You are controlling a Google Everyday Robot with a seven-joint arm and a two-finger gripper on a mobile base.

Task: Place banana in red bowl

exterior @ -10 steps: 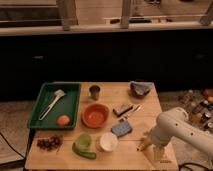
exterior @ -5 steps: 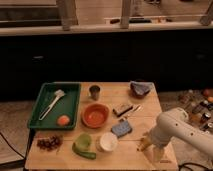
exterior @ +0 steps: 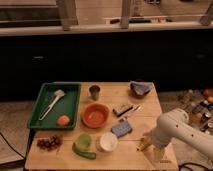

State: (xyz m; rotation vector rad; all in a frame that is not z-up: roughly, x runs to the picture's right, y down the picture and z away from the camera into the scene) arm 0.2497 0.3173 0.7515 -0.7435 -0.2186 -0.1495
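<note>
The red bowl [exterior: 95, 115] sits on the wooden table [exterior: 107, 160], left of centre and right of the green tray. A small yellow shape, apparently the banana [exterior: 144, 143], lies near the table's front right. My gripper [exterior: 148, 145] hangs from the white arm [exterior: 176, 129] at the front right corner, right at the banana and partly covering it. The gripper is well to the right of the red bowl, with the blue sponge between them.
A green tray [exterior: 35, 117] at the left holds a white brush [exterior: 51, 103] and an orange fruit [exterior: 63, 120]. A white bowl [exterior: 108, 141], light green bowl [exterior: 83, 140], cucumber [exterior: 85, 152], grapes [exterior: 48, 143], blue sponge [exterior: 121, 129], dark cup [exterior: 94, 92] and grey-blue bowl [exterior: 140, 89] also stand on the table.
</note>
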